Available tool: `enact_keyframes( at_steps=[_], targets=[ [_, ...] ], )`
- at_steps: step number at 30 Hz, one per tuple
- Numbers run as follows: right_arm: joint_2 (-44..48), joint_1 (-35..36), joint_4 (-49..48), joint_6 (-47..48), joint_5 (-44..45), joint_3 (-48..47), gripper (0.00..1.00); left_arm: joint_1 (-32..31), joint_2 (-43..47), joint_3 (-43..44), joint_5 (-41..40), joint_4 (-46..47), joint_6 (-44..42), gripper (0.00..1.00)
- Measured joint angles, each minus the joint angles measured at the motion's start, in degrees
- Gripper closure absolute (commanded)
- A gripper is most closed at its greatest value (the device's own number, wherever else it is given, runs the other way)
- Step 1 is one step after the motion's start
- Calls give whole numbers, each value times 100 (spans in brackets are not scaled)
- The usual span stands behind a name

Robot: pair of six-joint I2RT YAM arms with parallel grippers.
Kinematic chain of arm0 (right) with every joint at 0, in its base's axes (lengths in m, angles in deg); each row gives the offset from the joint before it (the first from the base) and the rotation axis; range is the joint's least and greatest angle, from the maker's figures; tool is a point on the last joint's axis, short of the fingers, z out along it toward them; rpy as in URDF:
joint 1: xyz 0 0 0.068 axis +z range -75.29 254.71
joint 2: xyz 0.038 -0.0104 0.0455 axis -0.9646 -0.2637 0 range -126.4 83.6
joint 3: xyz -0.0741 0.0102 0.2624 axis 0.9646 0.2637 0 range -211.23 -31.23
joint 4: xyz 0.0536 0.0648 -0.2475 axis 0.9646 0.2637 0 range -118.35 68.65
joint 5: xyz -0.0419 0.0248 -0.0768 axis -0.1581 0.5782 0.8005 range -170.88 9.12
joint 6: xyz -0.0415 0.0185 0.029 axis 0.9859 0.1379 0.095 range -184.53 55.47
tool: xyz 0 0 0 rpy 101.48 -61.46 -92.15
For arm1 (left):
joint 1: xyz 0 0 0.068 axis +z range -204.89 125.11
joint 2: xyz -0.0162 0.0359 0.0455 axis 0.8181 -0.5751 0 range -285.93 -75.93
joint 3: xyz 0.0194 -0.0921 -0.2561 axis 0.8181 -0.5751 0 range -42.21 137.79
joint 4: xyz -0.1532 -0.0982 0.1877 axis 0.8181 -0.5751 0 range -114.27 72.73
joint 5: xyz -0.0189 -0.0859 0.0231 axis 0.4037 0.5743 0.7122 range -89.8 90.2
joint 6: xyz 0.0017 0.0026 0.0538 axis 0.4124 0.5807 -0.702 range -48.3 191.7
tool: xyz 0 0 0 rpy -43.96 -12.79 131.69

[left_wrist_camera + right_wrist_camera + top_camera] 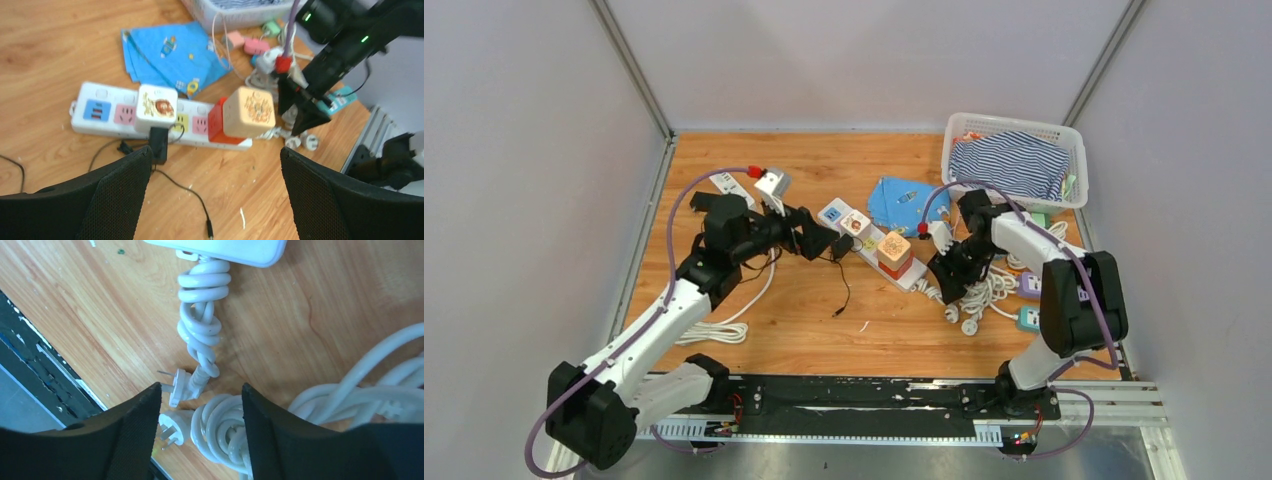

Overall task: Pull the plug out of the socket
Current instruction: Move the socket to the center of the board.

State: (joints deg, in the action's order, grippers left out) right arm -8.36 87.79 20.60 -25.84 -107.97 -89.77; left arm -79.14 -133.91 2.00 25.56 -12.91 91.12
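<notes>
The socket is a long white power strip (pixel 835 214) (pixel 107 94) lying aslant at mid-table. A white cube adapter (pixel 156 107) and an orange cube (pixel 249 111) on a red adapter (pixel 215 122) are plugged into it. A small black plug (pixel 159 142) (pixel 840 246) with a thin black cable (pixel 190 192) sits against the strip's near side; I cannot tell whether it is seated. My left gripper (pixel 216 151) (pixel 819 240) hovers wide open just short of that plug, holding nothing. My right gripper (pixel 201 387) (pixel 946 272) is open over a coiled white cord (pixel 227 427) at the strip's right end.
Two loose white plugs (pixel 177 387) (pixel 175 426) lie beside the coil near the table's front rail. A blue cloth (pixel 902 203) lies behind the strip. A white basket (pixel 1014 125) with striped fabric stands at the back right. Another white strip (pixel 731 187) is at the back left.
</notes>
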Motion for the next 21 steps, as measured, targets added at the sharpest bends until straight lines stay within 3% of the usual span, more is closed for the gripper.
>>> enact_keyframes(
  at_steps=[8, 12, 17, 21],
  targets=[
    [835, -11, 291, 79, -474, -341, 30, -396, 94, -885, -820, -103, -470, 0],
    [1209, -11, 369, 101, -1014, -901, 30, -396, 55, -973, -868, -22, -573, 0],
    [1620, 17, 195, -129, -1777, -1506, 21, -398, -162, -979, -822, 118, -544, 0],
    [1576, 315, -13, -426, -1858, -1768, 19, -400, -181, -986, -754, 157, -369, 0]
  ],
)
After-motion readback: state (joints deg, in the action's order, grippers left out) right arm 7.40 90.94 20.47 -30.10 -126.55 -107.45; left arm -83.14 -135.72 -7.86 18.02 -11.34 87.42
